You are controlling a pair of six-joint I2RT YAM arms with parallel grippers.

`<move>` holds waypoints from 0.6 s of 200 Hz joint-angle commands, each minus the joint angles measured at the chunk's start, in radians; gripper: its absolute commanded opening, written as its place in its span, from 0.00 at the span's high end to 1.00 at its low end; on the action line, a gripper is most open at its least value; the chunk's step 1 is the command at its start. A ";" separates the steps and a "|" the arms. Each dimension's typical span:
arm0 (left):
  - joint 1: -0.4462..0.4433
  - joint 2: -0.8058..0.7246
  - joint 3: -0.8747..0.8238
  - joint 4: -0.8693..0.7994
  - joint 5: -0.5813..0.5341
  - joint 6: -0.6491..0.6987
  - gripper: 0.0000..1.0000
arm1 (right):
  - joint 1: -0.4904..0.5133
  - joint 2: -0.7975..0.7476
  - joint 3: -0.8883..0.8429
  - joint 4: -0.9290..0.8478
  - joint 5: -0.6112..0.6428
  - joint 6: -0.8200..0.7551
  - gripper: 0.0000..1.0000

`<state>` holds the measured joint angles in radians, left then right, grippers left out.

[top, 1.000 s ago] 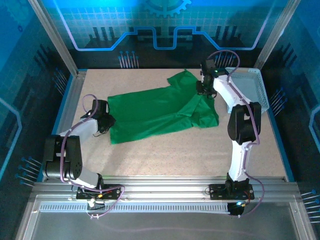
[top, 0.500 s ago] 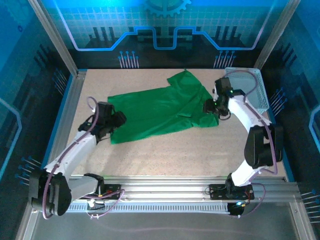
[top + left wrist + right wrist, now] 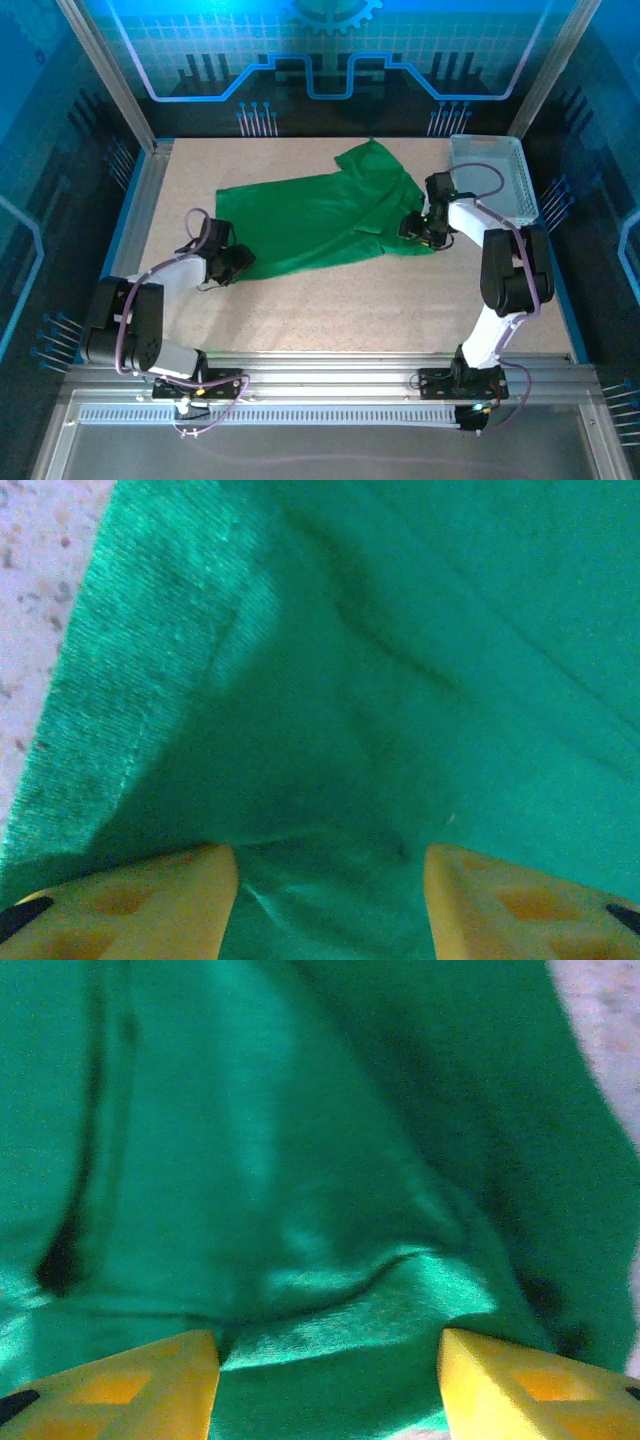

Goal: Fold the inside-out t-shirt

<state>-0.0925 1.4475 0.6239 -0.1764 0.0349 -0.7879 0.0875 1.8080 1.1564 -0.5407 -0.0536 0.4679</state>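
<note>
- Over the last second the left gripper has slid down and right along the lower-left hem of the shirt. The right gripper has dropped from the upper sleeve to the lower-right corner.
- Both sets of jaws have widened and stand apart, each astride a ridge of cloth, with nothing clamped.
- This looks like fresh grips being set up at two corners; no fold is made yet.
- The shirt lies spread from the left of the table across the centre to right of centre.
- The left arm lies low, reaching right. The right arm is bent, its wrist reaching left beside the basket.
</note>
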 commanded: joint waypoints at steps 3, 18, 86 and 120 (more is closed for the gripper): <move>0.051 0.048 -0.037 -0.021 0.027 -0.021 0.46 | -0.024 0.055 0.029 -0.032 0.095 0.032 0.40; 0.068 0.035 -0.051 -0.008 0.036 -0.027 0.46 | -0.030 0.056 0.022 -0.037 0.138 0.037 0.40; 0.064 -0.089 0.019 -0.125 -0.025 0.035 0.41 | -0.019 -0.121 -0.026 -0.049 0.184 0.012 0.36; -0.010 -0.132 0.096 -0.175 -0.048 0.079 0.36 | 0.069 -0.191 -0.039 -0.052 0.146 0.000 0.34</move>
<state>-0.0555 1.3495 0.6395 -0.2813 0.0185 -0.7593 0.0952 1.6634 1.1320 -0.5751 0.1066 0.4850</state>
